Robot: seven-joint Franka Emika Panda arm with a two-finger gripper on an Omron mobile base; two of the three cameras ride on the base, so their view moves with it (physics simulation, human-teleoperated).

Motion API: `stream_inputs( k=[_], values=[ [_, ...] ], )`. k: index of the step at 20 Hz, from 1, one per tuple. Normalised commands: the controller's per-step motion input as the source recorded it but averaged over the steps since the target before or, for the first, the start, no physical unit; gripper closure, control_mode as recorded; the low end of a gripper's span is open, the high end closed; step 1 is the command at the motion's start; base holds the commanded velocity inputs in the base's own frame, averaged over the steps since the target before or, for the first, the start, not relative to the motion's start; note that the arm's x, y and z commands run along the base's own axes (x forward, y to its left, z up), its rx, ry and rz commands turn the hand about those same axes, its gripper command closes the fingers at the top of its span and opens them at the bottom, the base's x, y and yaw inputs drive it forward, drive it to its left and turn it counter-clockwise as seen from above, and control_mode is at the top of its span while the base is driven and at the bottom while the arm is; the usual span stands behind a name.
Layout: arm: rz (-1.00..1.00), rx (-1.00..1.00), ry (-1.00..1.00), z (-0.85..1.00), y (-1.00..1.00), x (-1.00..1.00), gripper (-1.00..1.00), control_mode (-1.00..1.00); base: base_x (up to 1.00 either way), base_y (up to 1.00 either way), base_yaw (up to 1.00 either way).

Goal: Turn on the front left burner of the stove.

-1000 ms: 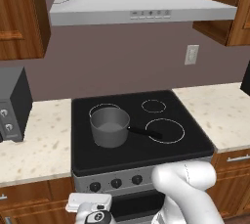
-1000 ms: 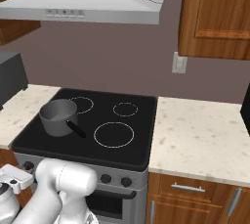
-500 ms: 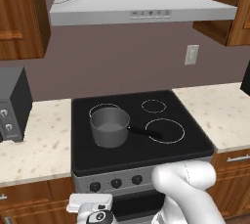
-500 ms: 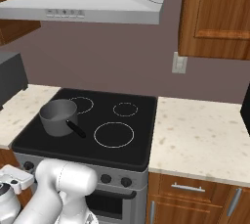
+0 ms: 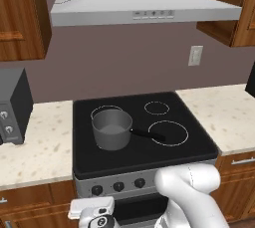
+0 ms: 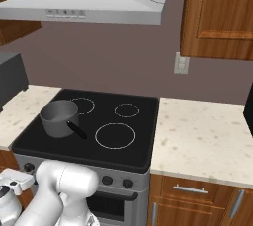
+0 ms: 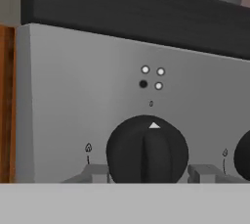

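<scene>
The stove (image 5: 199,145) has a glossy black glass top with white rings and a grey steel front (image 7: 73,96) with black knobs. A grey pot (image 5: 112,129) with a black handle sits on the front left ring. In the hand view the leftmost knob (image 7: 146,150) is close up, its white pointer straight up. Above it are several dots, the lower-left one dark. My gripper (image 7: 148,173) is open, with one fingertip (image 7: 95,173) on each side of this knob. The robot's hand (image 5: 92,208) hangs low before the stove's left end.
A dark appliance (image 5: 11,106) stands on the speckled counter (image 5: 42,147) left of the stove. The grey hood (image 5: 144,8) hangs overhead. Wooden drawers (image 6: 197,195) lie under the right counter (image 6: 207,136). More knobs (image 5: 118,187) line the steel front.
The hand has crept slightly rightward and lower in front of the stove's left knob. The pot and everything else have stayed put.
</scene>
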Motion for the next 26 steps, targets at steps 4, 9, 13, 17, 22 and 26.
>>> stream_inputs(
  k=[4, 9, 13, 17, 22, 26],
  values=[
    [0.05, -0.29, 0.0, 0.13, 0.36, -0.02, 1.0, -1.0, 0.0, 0.0, 0.0],
    [0.0, -0.29, 0.01, 0.16, 0.26, -0.04, 1.0, -1.0, 0.0, 0.0, 0.0],
    [0.0, -0.28, 0.12, 0.11, 0.23, 0.0, 1.0, -1.0, 0.0, 0.0, 0.0],
    [0.03, -0.25, 0.19, 0.02, 0.19, 0.0, 1.0, -1.0, 0.0, 0.0, 0.0],
    [0.12, -0.23, 0.18, 0.0, 0.13, 0.0, 1.0, -1.0, 0.0, 0.0, 0.0],
    [0.2, -0.17, 0.09, 0.0, 0.13, 0.0, 1.0, -1.0, 0.0, 0.0, 0.0]
  ],
)
